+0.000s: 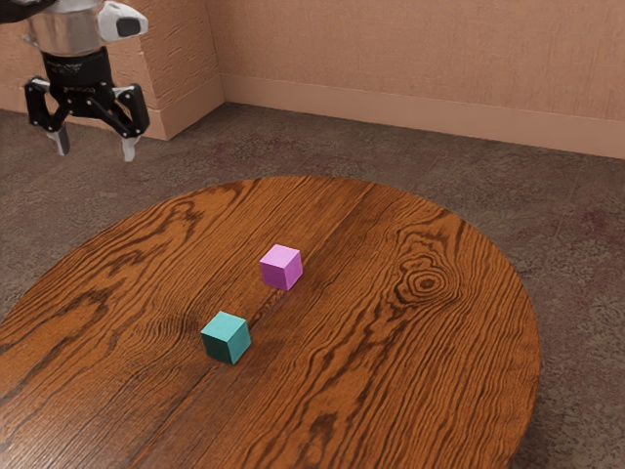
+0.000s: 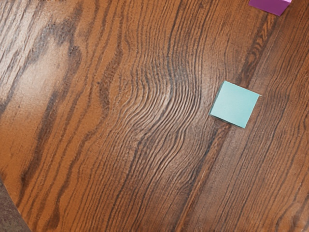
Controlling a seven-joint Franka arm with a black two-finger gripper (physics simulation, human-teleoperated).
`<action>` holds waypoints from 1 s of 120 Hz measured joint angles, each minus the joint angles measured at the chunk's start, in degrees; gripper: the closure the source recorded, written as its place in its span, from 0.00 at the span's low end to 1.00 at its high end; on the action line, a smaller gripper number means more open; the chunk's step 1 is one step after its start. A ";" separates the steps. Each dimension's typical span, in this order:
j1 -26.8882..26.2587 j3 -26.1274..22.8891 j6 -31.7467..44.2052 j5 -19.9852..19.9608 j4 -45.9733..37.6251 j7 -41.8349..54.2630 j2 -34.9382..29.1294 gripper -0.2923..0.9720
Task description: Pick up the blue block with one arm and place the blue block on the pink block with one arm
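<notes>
Table (image 1: 410,391) bears blue block (image 1: 226,337) and pink block (image 1: 281,267), near but apart.

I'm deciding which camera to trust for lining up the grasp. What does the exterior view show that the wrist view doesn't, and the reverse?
Exterior view: the gripper, open and empty, raised at the exterior view's upper left, well clear of both blocks; also the wall behind, and the blocks' side faces.
Wrist view: a straight-down look at the top face of the blue block, with the pink block partly seen beyond it.
Both: the two blocks resting apart on the wooden table, nothing stacked yet.
</notes>
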 joint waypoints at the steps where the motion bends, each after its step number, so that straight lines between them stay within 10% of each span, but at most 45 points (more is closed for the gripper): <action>1: -0.15 -0.10 0.08 -0.04 -0.31 -0.05 -0.14 0.23; 58: -5.50 -0.66 23.83 -5.58 -29.98 -2.80 0.74 0.23; 120: -3.14 -2.44 47.07 -5.85 -36.51 9.37 10.68 0.23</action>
